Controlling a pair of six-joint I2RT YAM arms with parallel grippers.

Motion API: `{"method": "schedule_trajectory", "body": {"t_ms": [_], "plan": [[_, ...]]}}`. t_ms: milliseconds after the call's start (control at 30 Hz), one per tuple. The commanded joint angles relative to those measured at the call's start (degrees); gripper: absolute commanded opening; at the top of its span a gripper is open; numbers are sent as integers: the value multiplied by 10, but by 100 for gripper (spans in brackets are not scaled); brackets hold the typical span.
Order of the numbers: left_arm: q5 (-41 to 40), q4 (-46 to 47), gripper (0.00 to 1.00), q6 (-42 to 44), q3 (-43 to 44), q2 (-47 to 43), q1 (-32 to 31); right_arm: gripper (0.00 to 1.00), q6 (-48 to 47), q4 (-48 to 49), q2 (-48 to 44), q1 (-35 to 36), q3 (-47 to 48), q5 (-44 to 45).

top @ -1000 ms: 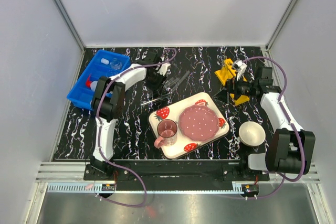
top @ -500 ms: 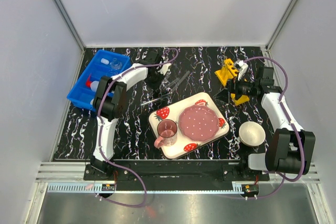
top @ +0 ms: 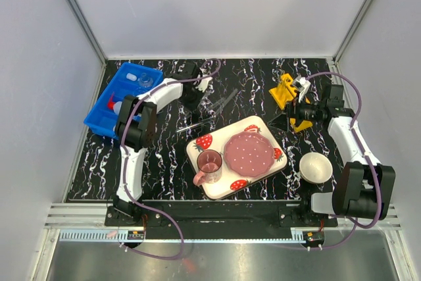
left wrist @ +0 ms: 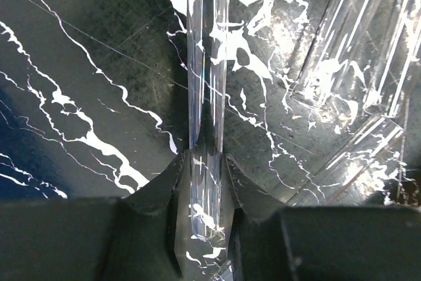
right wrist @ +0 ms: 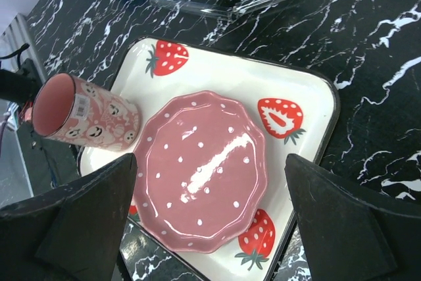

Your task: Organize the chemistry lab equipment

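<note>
A thin clear glass tube (left wrist: 207,64) lies on the black marbled table, and my left gripper (left wrist: 205,162) is shut on its near end. From above, that gripper (top: 194,97) is at the back of the table, right of the blue bin (top: 99,118). More glass tubes (left wrist: 355,51) lie just to the right, also visible from above (top: 220,103). The bin holds a white squeeze bottle (top: 113,104), a glass beaker (top: 145,82) and a small white dome (top: 131,77). My right gripper (right wrist: 210,162) hangs open behind and right of the pink plate (right wrist: 197,169). The yellow rack (top: 286,90) stands behind my right gripper (top: 279,121).
A strawberry-print tray (top: 263,129) with the pink plate (top: 250,151) and a pink cup (top: 209,162) sits mid-table. A white bowl (top: 316,167) stands at the right front. One more tube (top: 194,123) lies left of the tray. Walls close in the table's back and sides.
My left gripper has closed on the tube's end and shifted slightly. The right arm has barely moved.
</note>
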Motion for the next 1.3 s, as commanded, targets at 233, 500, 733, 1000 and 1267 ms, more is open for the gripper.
{"method": "schedule_trajectory", "body": {"t_ms": [233, 500, 733, 1000, 1267], "plan": [[189, 9, 14, -61, -24, -150, 52, 100, -287, -252, 18, 18, 113, -61], [465, 17, 14, -162, -95, -207, 52, 100, -577, -508, 75, 126, 326, 76], [599, 54, 14, -221, -156, -248, -5, 100, -736, -519, 53, 259, 387, 172], [644, 143, 15, -325, -182, -259, -70, 100, -751, -528, 75, 396, 422, 291], [652, 174, 15, -358, -198, -274, -92, 96, -739, -453, 63, 477, 346, 441]]}}
